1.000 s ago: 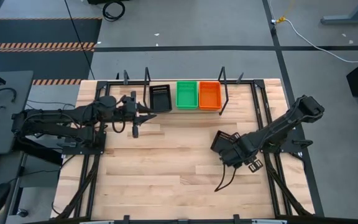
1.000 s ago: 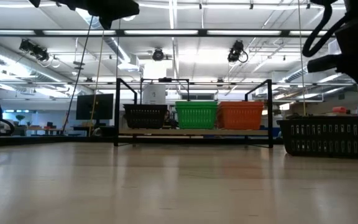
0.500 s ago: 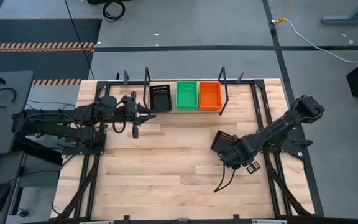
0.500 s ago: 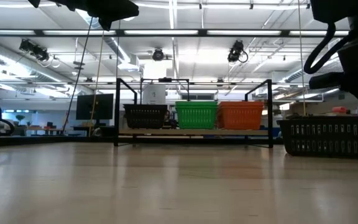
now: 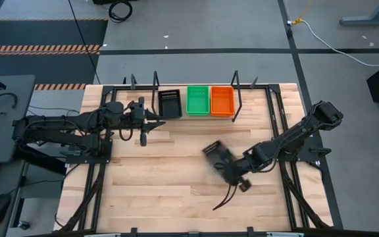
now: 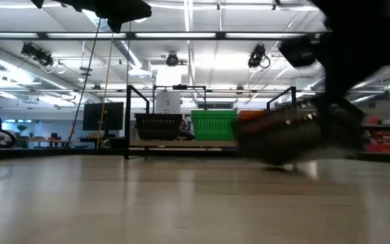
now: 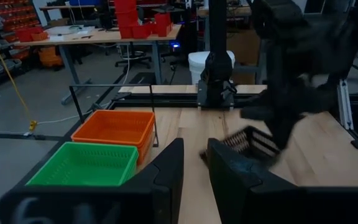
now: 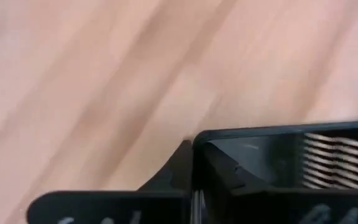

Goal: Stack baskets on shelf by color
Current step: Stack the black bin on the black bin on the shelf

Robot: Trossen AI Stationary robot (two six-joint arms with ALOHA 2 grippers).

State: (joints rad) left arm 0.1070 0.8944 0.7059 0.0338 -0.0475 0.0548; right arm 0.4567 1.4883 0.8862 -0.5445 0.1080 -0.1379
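The small black plastic mesh basket [image 5: 217,158] sat lower centre in the high view, over bare wood, pinched at its rim by the right gripper [image 5: 237,172], whose fingers were pressed shut on its wall. Its long axis ran diagonally toward the upper left. The low pale-wood shelf [image 5: 196,117] with black rods lay up-frame, holding a black [image 5: 170,103], a green [image 5: 198,100] and an orange basket [image 5: 222,100] abreast. The black slot lay up and left of the carried basket. The left gripper [image 5: 145,129], fingers narrowly parted, waited beside that slot.
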